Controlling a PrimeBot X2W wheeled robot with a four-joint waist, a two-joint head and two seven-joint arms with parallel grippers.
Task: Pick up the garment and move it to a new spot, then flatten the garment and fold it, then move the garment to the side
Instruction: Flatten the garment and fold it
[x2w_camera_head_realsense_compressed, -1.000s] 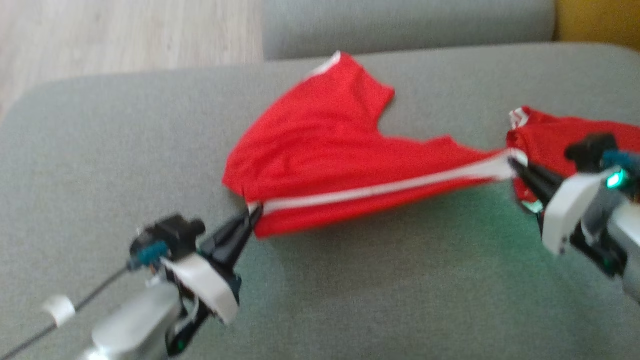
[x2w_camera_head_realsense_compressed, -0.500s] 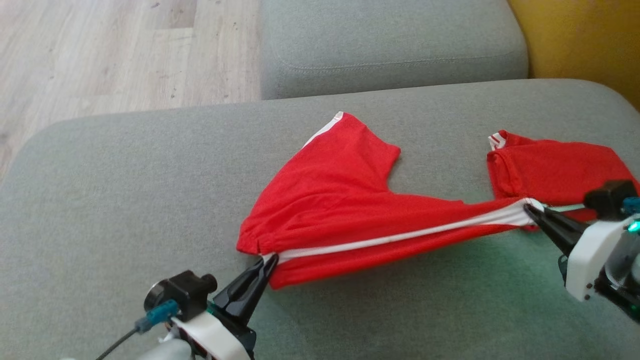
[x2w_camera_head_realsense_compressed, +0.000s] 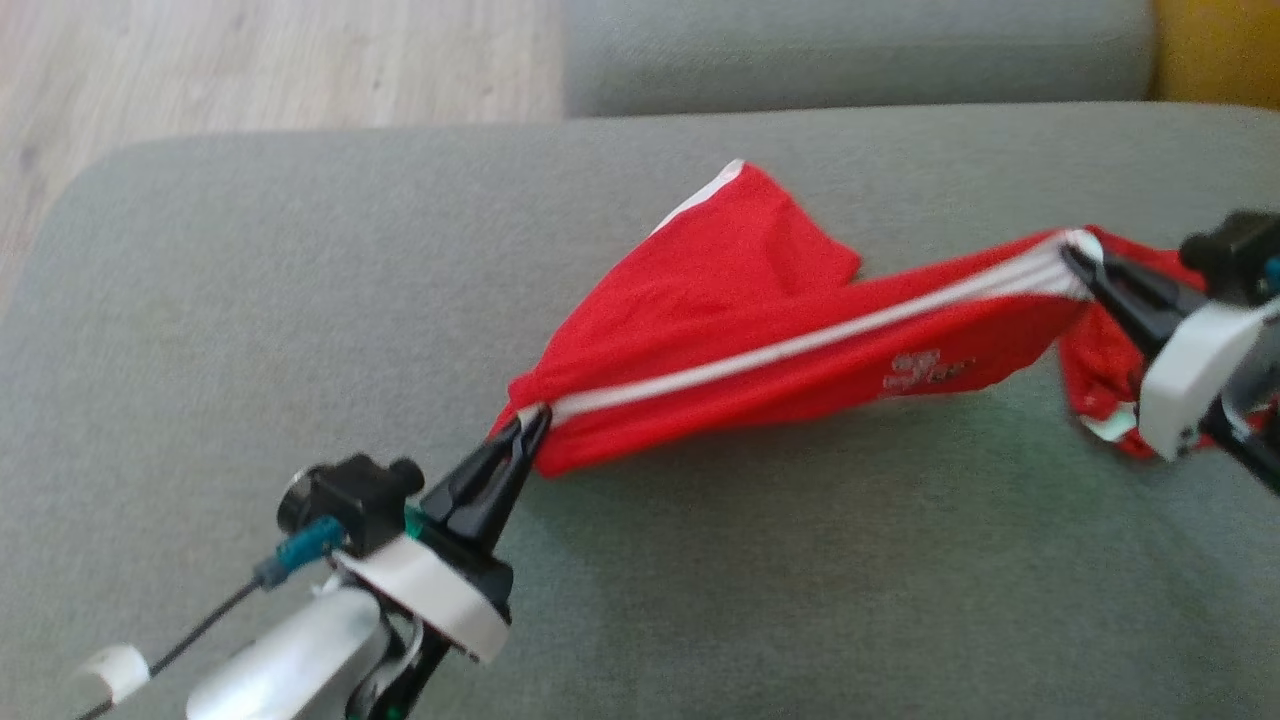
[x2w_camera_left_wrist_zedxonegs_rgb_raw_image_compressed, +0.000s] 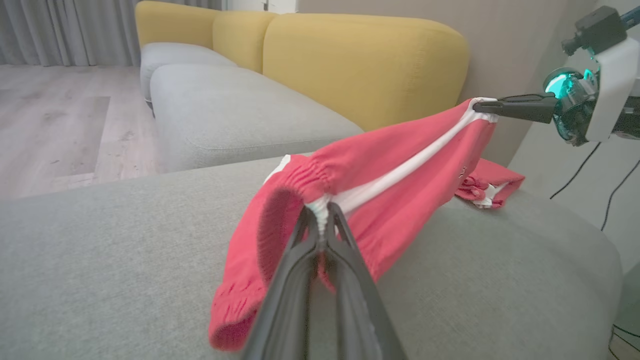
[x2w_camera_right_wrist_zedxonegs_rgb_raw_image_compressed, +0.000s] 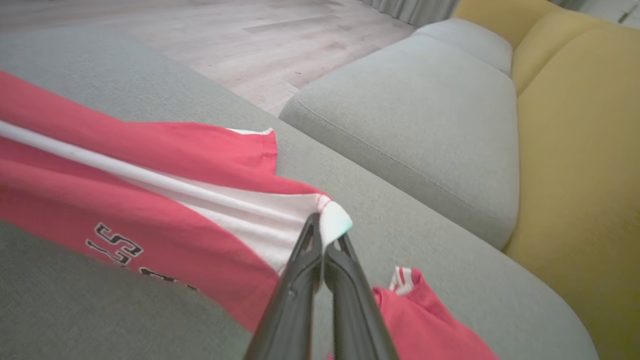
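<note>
Clamping opposite ends of the garment (x2w_camera_head_realsense_compressed: 760, 330), the left gripper (x2w_camera_head_realsense_compressed: 530, 425) and right gripper (x2w_camera_head_realsense_compressed: 1075, 262) hold it taut between their closed fingers (x2w_camera_head_realsense_compressed: 480, 490), where a harder pull could slip it free.

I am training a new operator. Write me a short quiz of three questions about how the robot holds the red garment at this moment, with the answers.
1. True or false: the left gripper is shut on the elastic waistband of the red garment.
2. What do the fingers of the right gripper pinch? A) the end of the white stripe; B) a blue sock; C) nothing.
3. Short answer: what colour is the sofa backrest in the left wrist view?

Key: 1 true; 2 A; 3 yellow.
</note>
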